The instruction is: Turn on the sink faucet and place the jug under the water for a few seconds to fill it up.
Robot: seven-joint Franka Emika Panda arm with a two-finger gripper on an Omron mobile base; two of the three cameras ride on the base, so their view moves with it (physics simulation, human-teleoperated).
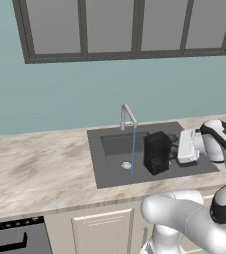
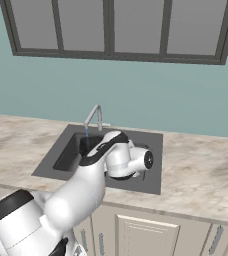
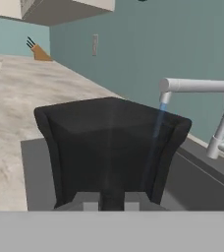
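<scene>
**A:** Start nearest. What is the tool (image 1: 173, 151) doing?

**B:** It reaches in level from the right edge of the sink (image 1: 101, 173), and in the hand view its tips are clenched on the near side of the jug (image 3: 111, 150), low down, where the handle seems to be. So it is grasping the jug.

**A:** And where does the jug sit?

**B:** Held upright over the right half of the basin, inside the rim. Whether its base touches the basin floor I cannot tell. In the left base view the jug (image 1: 157, 151) is just beside the water (image 1: 133, 149), on its right, not under it.

**A:** How would you expect it to handle?

**B:** Stiff and boxy, with hard flat faces, so it should not give under the grip. Empty, I would judge it light. Filled, it gets heavier, and held from one side that weight would pull the far lip down. The matte finish looks less slippery than glaze, but wet it may slide.

**A:** Best hold, then?

**B:** The looped handle, as now, gripped firmly and kept level, with the open mouth facing up.

**A:** Further back?

**B:** The faucet (image 1: 127, 116) stands at the back edge of the sink, its spout arching forward, and the stream drops straight beside the drain (image 1: 126, 165). Beyond it the marbled surface (image 1: 35, 163) meets the teal wall below the window (image 1: 125, 30).

**A:** So what remains?

**B:** By my reading, a short shift toward the left edge to bring the mouth under the stream.
</scene>
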